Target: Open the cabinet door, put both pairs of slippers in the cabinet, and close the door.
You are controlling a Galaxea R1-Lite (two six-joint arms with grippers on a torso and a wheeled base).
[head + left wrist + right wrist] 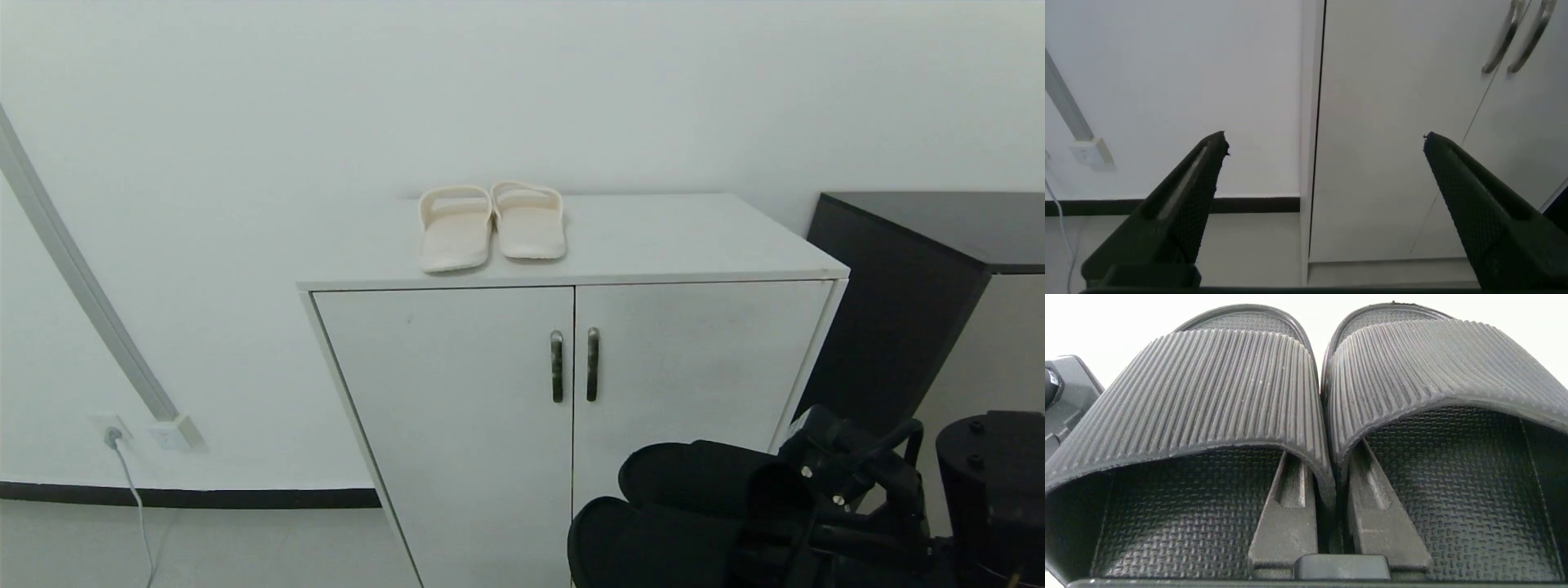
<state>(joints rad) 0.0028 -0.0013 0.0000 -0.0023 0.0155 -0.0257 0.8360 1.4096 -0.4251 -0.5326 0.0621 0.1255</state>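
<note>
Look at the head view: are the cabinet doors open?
No, both cabinet doors are shut flush, their handles side by side, with the cream slippers lying on top.

1. We see the cabinet (457, 425) standing against the wall, both doors shut, with its two handles (557, 366) side by side at the middle seam.
2. On its top, left of centre, one pair of slippers (490, 224) lies side by side, touching.
3. A second pair (702, 506) hangs low before the right door, its inner walls pinched together in the right gripper (1325, 469).
4. The left gripper (1326, 140), spread wide, faces the cabinet's left edge.
5. A side unit (898, 327) stands to the right of the cabinet, and a wall socket (110, 429) sits low on the left.
</note>
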